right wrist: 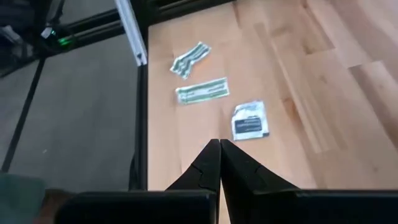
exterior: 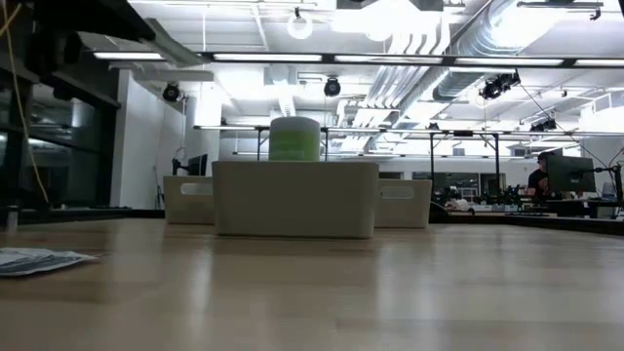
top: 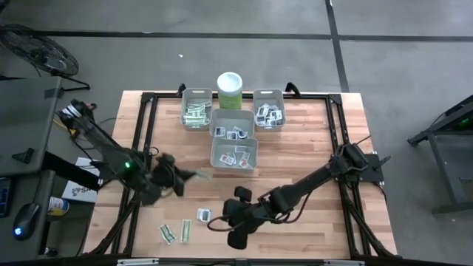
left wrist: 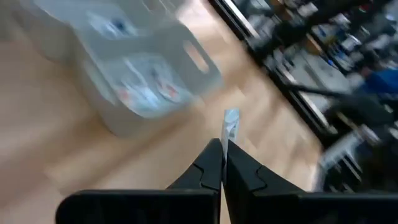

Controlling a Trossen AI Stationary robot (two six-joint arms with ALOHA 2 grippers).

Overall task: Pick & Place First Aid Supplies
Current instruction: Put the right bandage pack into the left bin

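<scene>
**Left Gripper Closed on One Packet; Three Packets Loose at the Front Edge**

The left gripper [top: 194, 175] is positioned above the left-centre of the pale wooden worktop [top: 310, 155], just short of the nearest grey rectangular plastic bin [top: 234, 154]. Its fingers [left wrist: 211, 163] are pressed fully together, and a narrow pale paper packet [left wrist: 231, 126] is pinched between the tips, standing out beyond them.

The right gripper [top: 214, 224] is raised near the front edge of the worktop, right of the loose packets. Its fingers [right wrist: 210, 163] are fully closed and nothing is held between them.

Three first aid packets are lying flat on the worktop near its front-left corner. Two narrow pale green-white strip packets [top: 167, 233] [top: 185, 230] are placed just beside each other, apart. A small white square packet with dark print [top: 203, 214] is placed near them, toward the centre, just ahead of the right gripper.

Four grey bins are grouped at the rear-centre of the worktop. Green-white strips [top: 195, 114] are contained in the rear-left bin [top: 196, 94]. White squares [top: 267, 115] are contained in the rear-right bin [top: 268, 94]. Further square packets are contained in the two middle bins, the rear one [top: 232, 113] and the nearest one. A tall pale green canister with a white lid [top: 230, 89] stands upright at the rear edge between the two rear bins.
</scene>
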